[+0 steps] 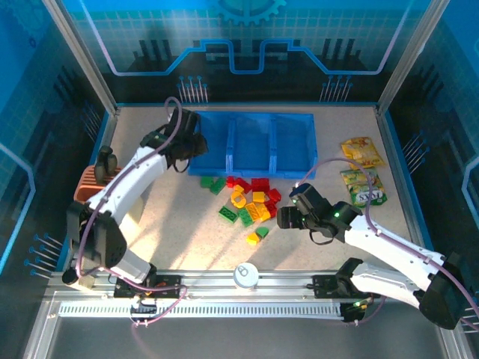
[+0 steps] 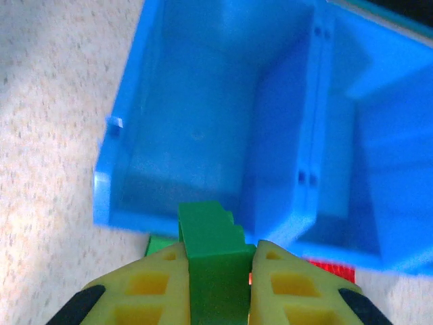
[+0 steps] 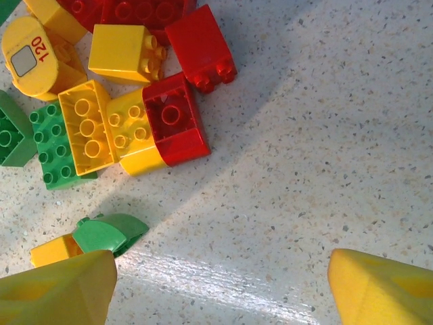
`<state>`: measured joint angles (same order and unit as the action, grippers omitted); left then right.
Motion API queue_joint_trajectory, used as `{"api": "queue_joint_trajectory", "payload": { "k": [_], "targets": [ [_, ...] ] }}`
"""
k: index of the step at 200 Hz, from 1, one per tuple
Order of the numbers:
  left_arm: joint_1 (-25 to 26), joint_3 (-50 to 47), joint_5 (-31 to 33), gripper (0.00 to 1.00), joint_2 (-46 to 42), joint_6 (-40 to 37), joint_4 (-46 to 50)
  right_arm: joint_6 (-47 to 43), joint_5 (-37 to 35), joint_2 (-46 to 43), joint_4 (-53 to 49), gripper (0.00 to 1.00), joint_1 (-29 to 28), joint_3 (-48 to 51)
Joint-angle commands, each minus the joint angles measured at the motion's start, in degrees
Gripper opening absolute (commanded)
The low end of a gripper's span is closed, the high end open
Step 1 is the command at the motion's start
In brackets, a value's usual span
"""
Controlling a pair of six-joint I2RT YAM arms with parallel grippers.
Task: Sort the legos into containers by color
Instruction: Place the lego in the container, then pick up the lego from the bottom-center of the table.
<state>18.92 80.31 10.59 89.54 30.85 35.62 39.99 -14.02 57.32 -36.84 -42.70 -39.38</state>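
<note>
Two arms are pictured over a speckled table. One green brick is clamped between the yellow pads of the left gripper, which is closed tight on it at the left end of the blue tray. The brick's long axis is lined up with the fingers. Its stepped free end is pointed forward at the near wall of the tray's end compartment. In the left wrist view it is seen against that wall, but whether the wall has been crossed cannot be told. The tray is laid with its long axis across the table, its three compartments side by side.

The other legos are heaped loosely just in front of the tray, with red, yellow and green mixed and studs turned various ways. The right gripper is held low at the heap's right edge, its fingers spread well apart over bare table. Just ahead of it, a red brick is seen touching a yellow brick, with a rounded green piece nearer. Two snack packets are placed right of the tray, and a salmon ridged holder lies at the table's left edge.
</note>
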Motion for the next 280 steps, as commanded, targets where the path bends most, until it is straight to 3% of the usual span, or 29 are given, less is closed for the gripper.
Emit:
{"api": "queue_joint_trajectory", "payload": {
  "k": [1, 42, 68, 81, 97, 108, 155, 210, 280],
  "targets": [
    [-2.2, 4.8, -4.0, 0.15, 6.5, -2.0, -1.3, 1.4, 1.6, -0.7, -0.3, 0.82, 0.0, 0.6],
    [-3.5, 14.1, -4.7, 0.18, 17.8, -2.5, 1.8, 1.1, 1.8, -1.7, -1.8, 0.82, -0.2, 0.3],
    [-3.5, 16.5, -5.8, 0.22, 20.3, -2.4, 2.7, 0.7, 2.0, -2.4, -2.9, 0.82, -0.4, 0.2],
    [-3.5, 16.2, -6.2, 0.35, 19.9, -2.3, 2.3, 0.6, 2.0, -2.2, -2.8, 0.82, -0.3, 0.3],
    [-3.5, 15.9, -6.2, 0.62, 19.2, -2.3, 2.4, 0.6, 2.2, -1.2, -2.3, 0.82, -0.3, 0.4],
    [-3.5, 15.3, -6.3, 0.69, 18.1, -2.2, 2.2, 0.5, 2.4, 0.0, -1.9, 0.82, -0.3, 0.1],
    [-2.2, 8.5, -6.3, 0.71, 5.4, -2.0, -0.2, -1.7, 3.6, 6.9, -1.3, 0.8, 0.0, -3.9],
    [5.4, -12.3, -3.9, 0.73, -15.8, -2.7, -4.0, -5.3, 9.2, 19.1, 0.7, 0.64, -1.9, -8.9],
    [10.2, -33.3, -3.6, 0.73, -34.5, 1.7, -2.2, -2.7, 6.6, 27.4, 1.4, 0.63, -7.8, -13.1]
  ]
}}
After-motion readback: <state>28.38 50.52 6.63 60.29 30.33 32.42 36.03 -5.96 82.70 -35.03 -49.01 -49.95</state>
